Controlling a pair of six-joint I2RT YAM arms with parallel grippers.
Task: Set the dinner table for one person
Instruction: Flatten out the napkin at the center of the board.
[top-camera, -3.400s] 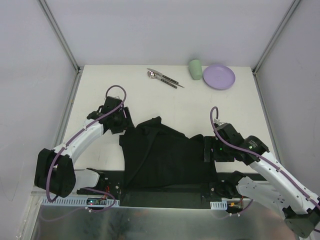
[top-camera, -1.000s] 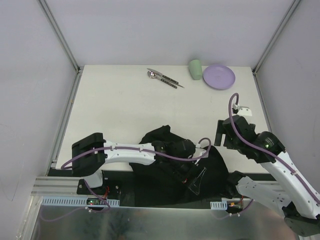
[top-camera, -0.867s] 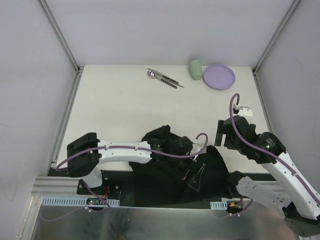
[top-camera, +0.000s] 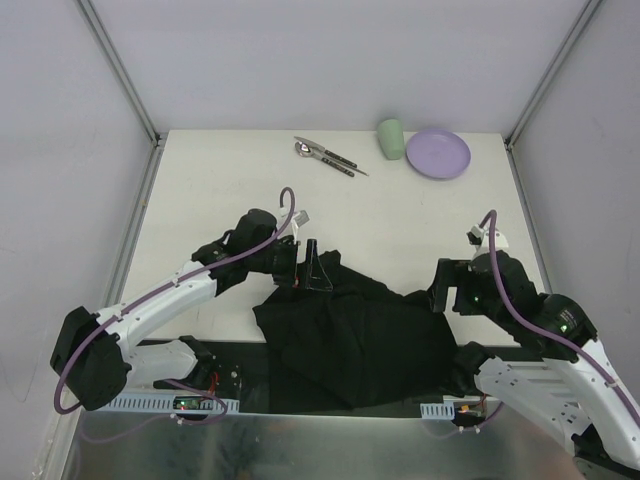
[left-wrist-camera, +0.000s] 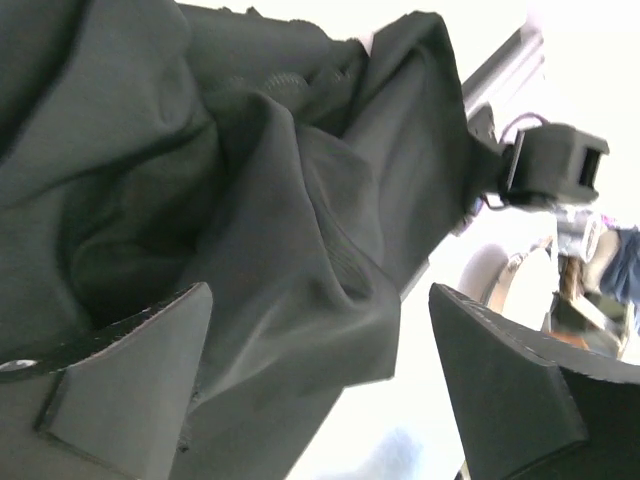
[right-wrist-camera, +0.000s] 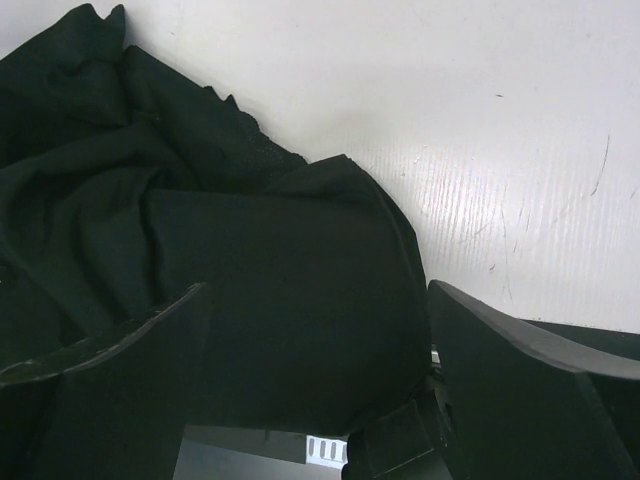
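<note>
The white dinner table (top-camera: 220, 190) carries a crumpled black cloth mat (top-camera: 350, 330) at its near edge. My left gripper (top-camera: 314, 267) is open at the mat's far left corner. In the left wrist view a fold of the mat (left-wrist-camera: 300, 250) lies loose between the wide-apart fingers (left-wrist-camera: 120, 380). My right gripper (top-camera: 440, 289) is open at the mat's right edge. In the right wrist view the mat (right-wrist-camera: 280, 280) fills the gap of the right gripper (right-wrist-camera: 315, 390), unpinched. A purple plate (top-camera: 438, 153), a green cup (top-camera: 391, 138) and cutlery (top-camera: 325, 155) sit at the far edge.
Grey frame rails (top-camera: 130, 250) run along the table's left and right sides, with white walls behind. The arm bases and black mounts (top-camera: 200, 370) sit along the near edge, partly under the mat. Bare white tabletop (right-wrist-camera: 500, 120) lies beyond the mat.
The left arm has swung from the mat's right middle back to its far left corner and its jaws have opened. The mat has shifted slightly right. The right gripper has risen at the mat's right edge.
</note>
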